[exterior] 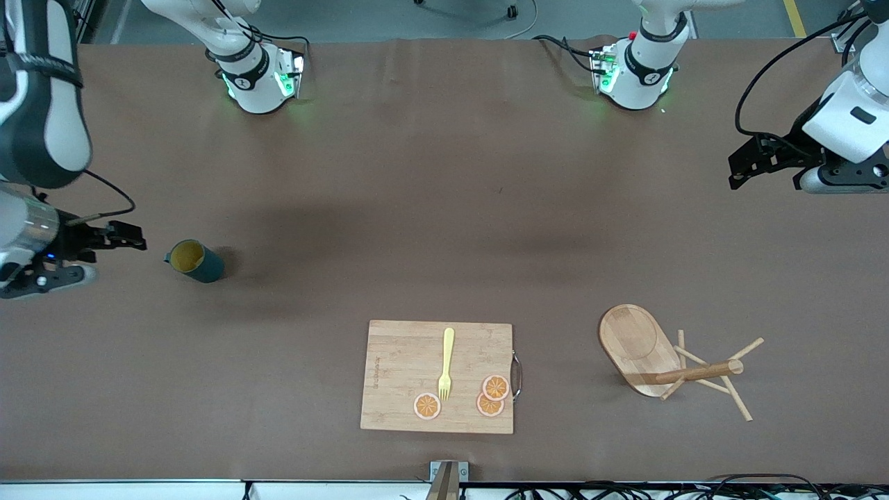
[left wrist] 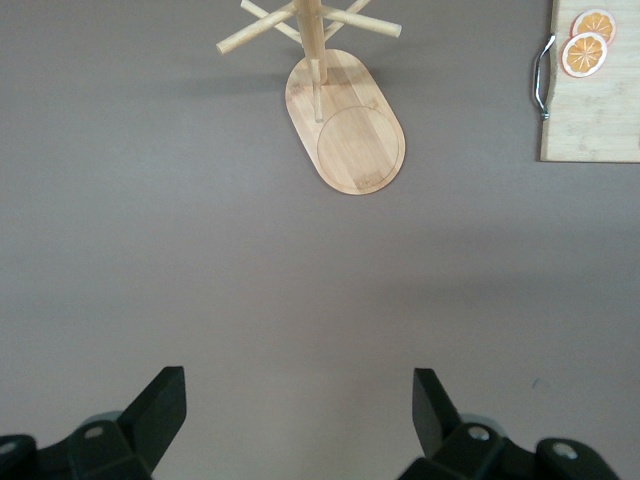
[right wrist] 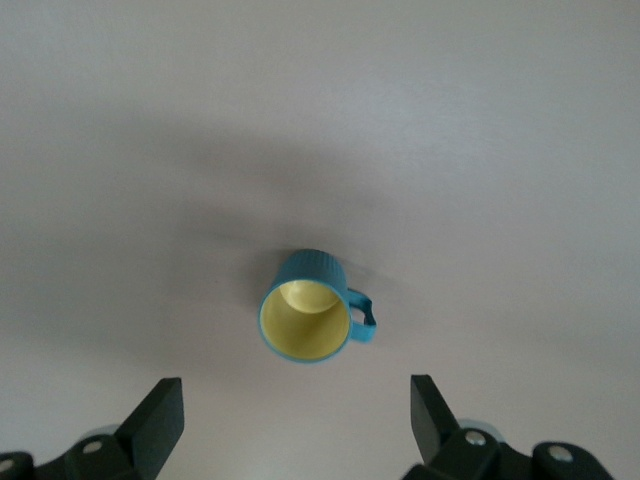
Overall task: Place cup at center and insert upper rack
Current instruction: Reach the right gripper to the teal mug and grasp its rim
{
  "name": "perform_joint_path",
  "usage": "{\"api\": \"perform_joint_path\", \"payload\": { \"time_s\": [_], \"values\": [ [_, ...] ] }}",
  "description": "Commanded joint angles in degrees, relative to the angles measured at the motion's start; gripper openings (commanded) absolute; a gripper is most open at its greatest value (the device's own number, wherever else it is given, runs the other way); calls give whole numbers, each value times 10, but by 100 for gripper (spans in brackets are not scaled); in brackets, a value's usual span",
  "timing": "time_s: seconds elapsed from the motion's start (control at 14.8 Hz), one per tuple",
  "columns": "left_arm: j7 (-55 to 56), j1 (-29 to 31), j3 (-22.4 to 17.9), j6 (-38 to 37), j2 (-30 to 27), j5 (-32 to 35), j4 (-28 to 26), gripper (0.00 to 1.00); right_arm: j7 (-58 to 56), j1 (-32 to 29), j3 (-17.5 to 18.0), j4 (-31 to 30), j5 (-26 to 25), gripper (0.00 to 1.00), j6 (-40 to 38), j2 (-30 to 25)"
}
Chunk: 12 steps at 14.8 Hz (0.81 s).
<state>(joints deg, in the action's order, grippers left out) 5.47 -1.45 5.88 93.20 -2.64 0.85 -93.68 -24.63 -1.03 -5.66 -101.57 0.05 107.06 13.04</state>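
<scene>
The cup (exterior: pixel 194 260) stands upright on the bench (exterior: pixel 430 208) toward the right arm's end. The right gripper (right wrist: pixel 295 425) hovers by it, spread wide and empty. The upper rack (exterior: pixel 667 357) stands nearer the front camera toward the left arm's end; the left gripper (left wrist: pixel 300 420) hangs wide open, holding nothing.

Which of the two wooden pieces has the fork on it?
The rectangular cutting board nearest the front camera: the yellow fork and three orange slices lie on it. The mug tree, toward the left arm's end, carries nothing.
</scene>
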Motion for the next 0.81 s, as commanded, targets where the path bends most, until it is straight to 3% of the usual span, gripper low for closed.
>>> {"api": "perform_joint_path", "payload": {
  "time_s": [0.0, 0.2, 0.74],
  "values": [
    [-12, 3, 1, -12, 5, -6, 14, 100, -64, -19, 6, -108, 10, 100, 106, -21],
    [-12, 3, 1, -12, 5, -4, 15, 100, -131, -41, 6, -170, 10, 100, 208, 1],
    [-10, 3, 1, -12, 4, -2, 15, 100, -161, -48, 8, -194, 11, 90, 281, 63]
  ]
}}
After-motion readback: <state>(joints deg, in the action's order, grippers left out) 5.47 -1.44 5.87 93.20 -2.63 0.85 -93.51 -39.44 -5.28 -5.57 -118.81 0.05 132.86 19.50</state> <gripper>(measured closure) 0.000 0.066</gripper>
